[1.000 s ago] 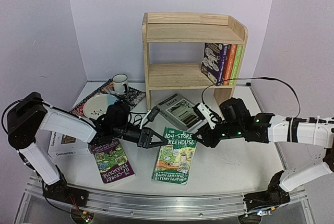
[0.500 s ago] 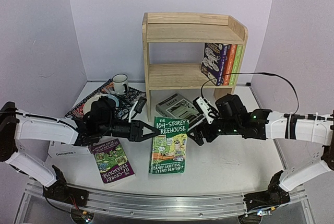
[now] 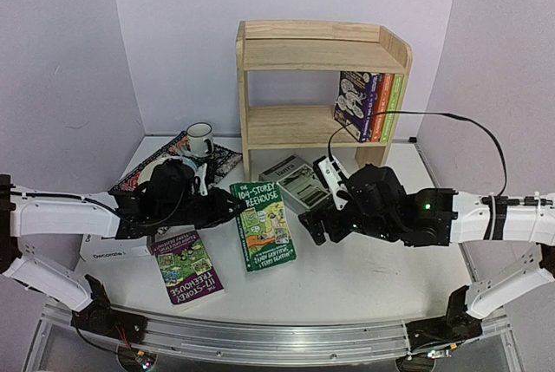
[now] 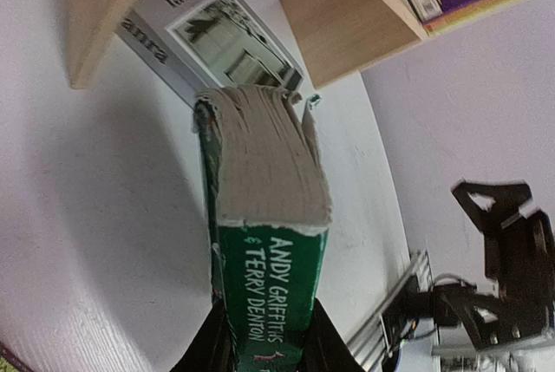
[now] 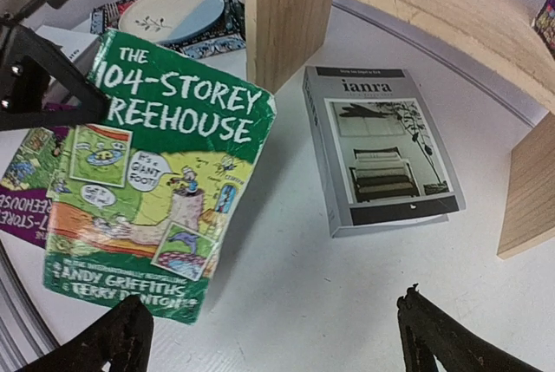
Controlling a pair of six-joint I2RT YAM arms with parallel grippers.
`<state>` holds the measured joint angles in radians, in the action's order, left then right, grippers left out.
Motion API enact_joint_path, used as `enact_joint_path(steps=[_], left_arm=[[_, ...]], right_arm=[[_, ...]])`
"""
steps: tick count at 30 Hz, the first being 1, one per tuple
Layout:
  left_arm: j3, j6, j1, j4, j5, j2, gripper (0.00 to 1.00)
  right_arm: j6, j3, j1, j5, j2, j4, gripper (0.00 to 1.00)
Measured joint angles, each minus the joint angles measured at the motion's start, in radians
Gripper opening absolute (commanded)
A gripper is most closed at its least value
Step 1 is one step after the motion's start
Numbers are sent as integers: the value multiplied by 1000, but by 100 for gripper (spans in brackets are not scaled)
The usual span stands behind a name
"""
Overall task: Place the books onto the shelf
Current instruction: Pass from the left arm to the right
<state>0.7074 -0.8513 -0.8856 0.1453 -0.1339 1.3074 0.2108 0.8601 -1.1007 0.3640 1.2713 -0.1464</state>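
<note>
Left wrist: left end effector [image 4: 265,342] clamps green book [image 4: 269,172] | right wrist: right end effector [image 5: 276,307] agape

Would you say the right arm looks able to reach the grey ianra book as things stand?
Probably yes: the right tool is open and empty, and the ianra book lies uncovered just beyond it.

Plain pale lilac walls [image 3: 173,42] closed in the white bench [image 3: 373,277] on three sides under soft, even light, and a grey metal rail [image 3: 260,337] ran along its near edge.
</note>
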Motion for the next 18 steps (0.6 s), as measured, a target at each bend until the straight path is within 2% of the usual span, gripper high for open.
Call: enact_joint_path(steps=[4, 7, 13, 18], left_arm=[[52, -156, -72, -117, 232, -21, 0], [133, -266, -128, -223, 364, -13, 0], [211, -454, -148, -291, 455, 28, 0], [221, -531, -148, -357, 491, 69, 0]], right_arm=[[31, 73, -77, 73, 55, -5, 98], [34, 139, -149, 116, 151, -25, 92], [19, 158, -227, 141, 274, -88, 80], [-20, 158, -249, 173, 309, -137, 69]])
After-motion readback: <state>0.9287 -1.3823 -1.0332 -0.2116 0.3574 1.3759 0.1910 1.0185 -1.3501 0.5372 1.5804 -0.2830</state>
